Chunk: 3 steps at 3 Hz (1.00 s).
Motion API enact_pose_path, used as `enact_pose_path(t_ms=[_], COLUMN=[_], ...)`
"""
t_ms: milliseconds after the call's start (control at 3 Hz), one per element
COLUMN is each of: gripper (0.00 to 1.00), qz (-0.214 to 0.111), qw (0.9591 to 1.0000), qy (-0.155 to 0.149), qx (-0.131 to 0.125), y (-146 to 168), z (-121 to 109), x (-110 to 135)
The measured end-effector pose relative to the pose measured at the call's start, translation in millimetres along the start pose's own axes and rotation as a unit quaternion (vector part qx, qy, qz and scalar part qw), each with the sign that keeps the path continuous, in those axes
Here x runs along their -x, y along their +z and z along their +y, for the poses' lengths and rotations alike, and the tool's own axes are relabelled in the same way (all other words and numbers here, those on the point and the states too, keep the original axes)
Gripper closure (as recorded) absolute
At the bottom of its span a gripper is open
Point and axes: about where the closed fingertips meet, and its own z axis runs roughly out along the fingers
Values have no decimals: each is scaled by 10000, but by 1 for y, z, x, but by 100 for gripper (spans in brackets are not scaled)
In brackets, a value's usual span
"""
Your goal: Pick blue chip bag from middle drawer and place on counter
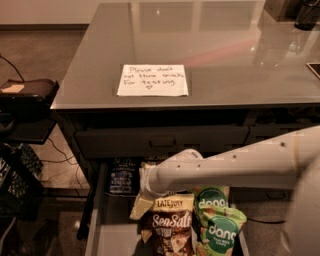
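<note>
The blue chip bag (122, 175) lies at the back left of the open middle drawer (107, 235), partly under the drawer front above. My white arm reaches in from the right across the drawer. The gripper (146, 182) is at its left end, low over the drawer's back, just right of the blue chip bag and above a brown bag. The arm's end hides most of it. The counter (200, 45) is above, with a white handwritten note (152, 80) on it.
A brown "Sea Salt" bag (167, 225) and green "dang" bags (217, 225) stand in the drawer's front. A closed drawer front (160, 141) sits above. A black box (27, 92) and a black crate (15, 180) are at left. A dark object (306, 15) stands on the counter's far right.
</note>
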Motion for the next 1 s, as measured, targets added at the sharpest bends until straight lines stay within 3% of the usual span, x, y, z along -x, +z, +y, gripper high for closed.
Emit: enact_pose_path(t_ms=[333, 1000], gripper=[0, 0], qz=[-368, -493], qw=[9993, 9987], qy=[-4, -127], qx=[-11, 2], y=[48, 61], z=[0, 3], x=[17, 15])
